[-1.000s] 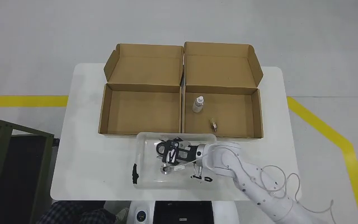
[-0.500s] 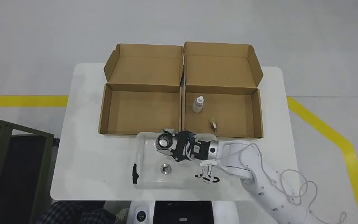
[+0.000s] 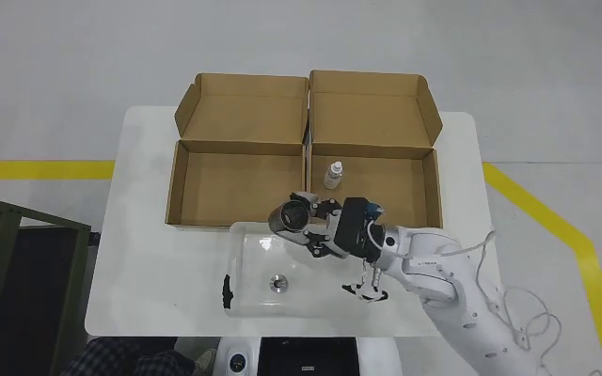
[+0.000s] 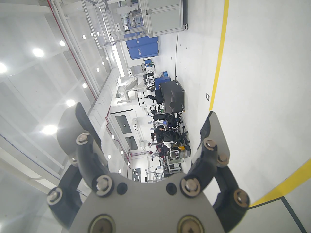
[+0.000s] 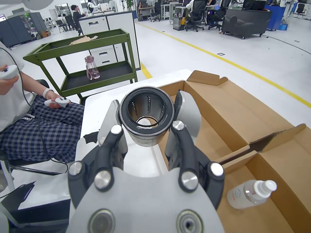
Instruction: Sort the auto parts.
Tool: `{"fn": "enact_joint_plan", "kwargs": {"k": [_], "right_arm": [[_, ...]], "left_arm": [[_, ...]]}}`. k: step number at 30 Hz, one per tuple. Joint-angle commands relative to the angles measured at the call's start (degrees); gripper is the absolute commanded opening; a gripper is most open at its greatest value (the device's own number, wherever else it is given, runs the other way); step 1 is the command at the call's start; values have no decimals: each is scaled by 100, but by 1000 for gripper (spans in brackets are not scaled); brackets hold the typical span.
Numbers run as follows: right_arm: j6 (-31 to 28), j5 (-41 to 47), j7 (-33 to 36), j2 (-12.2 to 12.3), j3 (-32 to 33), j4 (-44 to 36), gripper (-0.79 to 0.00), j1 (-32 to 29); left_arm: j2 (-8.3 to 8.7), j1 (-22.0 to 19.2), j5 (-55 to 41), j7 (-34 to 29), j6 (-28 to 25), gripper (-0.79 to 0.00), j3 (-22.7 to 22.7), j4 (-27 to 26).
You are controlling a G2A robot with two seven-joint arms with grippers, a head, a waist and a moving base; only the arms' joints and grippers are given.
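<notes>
clamped sideways between jaws above the clear tray's (image 3: 243, 271) far edge: hollow steel sleeve (image 3: 290, 218) (image 5: 147, 120), black-rimmed. inside the tray, small round metal part (image 3: 278, 283); at its left edge, black strip (image 3: 227, 290).

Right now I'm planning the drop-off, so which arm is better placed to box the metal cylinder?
Right: the right hand is shut on the metal cylinder by the cardboard boxes; the left hand is open, empty, facing the room.

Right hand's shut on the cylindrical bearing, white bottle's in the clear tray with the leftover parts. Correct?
One thing off: the white bottle is in the right cardboard box beyond the clear tray, not in it; the top view shows that. The right hand is shut on the cylindrical bearing.
</notes>
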Motion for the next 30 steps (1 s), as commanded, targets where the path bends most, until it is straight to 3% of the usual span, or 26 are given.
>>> {"fn": "enact_joint_plan", "kwargs": {"k": [1,21,30], "right_arm": [[8,88,-38,4,66,-27,-785,-21],[105,432,-320,-29,159,106,-785,-48],[167,-53,-145,-55,-4,384,-785,87]], "left_arm": [[0,0,0,0,0,0,0,0],[0,0,0,0,0,0,0,0],[0,0,0,0,0,0,0,0]]}}
